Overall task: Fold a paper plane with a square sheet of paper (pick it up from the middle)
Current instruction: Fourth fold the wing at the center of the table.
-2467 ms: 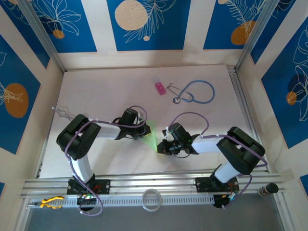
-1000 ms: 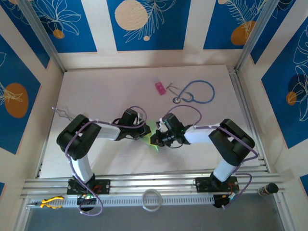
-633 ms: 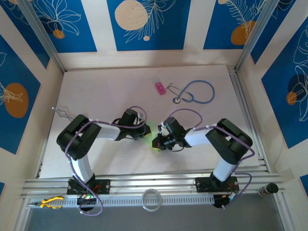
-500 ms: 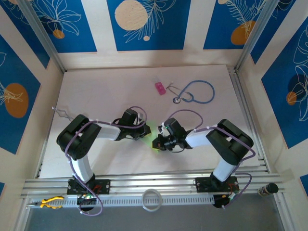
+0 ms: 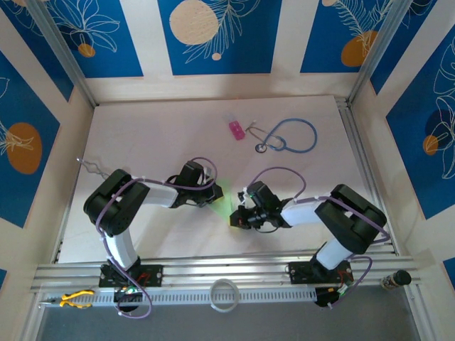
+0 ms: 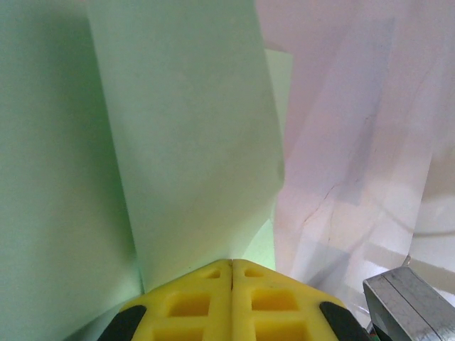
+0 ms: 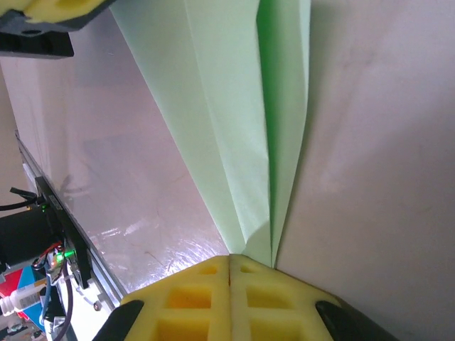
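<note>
A lab robot cell: aluminium frame [image 5: 213, 271] and printed walls [image 5: 142, 42]

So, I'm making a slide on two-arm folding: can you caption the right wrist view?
Right pincer shut on the narrow end of the folded light-green paper plane, white table behind.

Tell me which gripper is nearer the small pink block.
Left. The left gripper sits below-left of the small pink block; the right gripper lies farther below it. Both pinch the light-green paper plane.
</note>
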Robot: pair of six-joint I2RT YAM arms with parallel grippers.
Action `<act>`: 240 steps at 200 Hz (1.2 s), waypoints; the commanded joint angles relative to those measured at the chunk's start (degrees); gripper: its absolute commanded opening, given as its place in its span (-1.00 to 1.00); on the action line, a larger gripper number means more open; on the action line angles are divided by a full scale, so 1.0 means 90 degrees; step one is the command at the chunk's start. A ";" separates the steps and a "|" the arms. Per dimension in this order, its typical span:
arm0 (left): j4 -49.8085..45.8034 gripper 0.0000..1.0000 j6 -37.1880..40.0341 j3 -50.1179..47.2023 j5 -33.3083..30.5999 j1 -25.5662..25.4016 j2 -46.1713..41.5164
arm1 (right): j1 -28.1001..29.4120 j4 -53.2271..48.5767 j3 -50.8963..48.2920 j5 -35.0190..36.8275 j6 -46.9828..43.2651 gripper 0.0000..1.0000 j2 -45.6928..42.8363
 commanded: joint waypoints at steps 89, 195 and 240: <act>-0.0232 -0.88 -0.0251 -0.0301 -0.0645 -0.0021 0.0052 | -0.0381 -0.0959 0.0428 -0.0235 -0.0226 -0.92 -0.0924; 0.0042 -0.87 -0.0496 -0.0384 -0.0824 -0.0109 0.0025 | -0.0487 -0.0619 0.1442 0.0129 0.0284 -0.93 0.0658; 0.0045 -0.86 -0.0468 -0.0414 -0.0829 -0.0107 -0.0059 | -0.0427 -0.1216 0.1278 0.0647 0.0110 -0.94 0.0845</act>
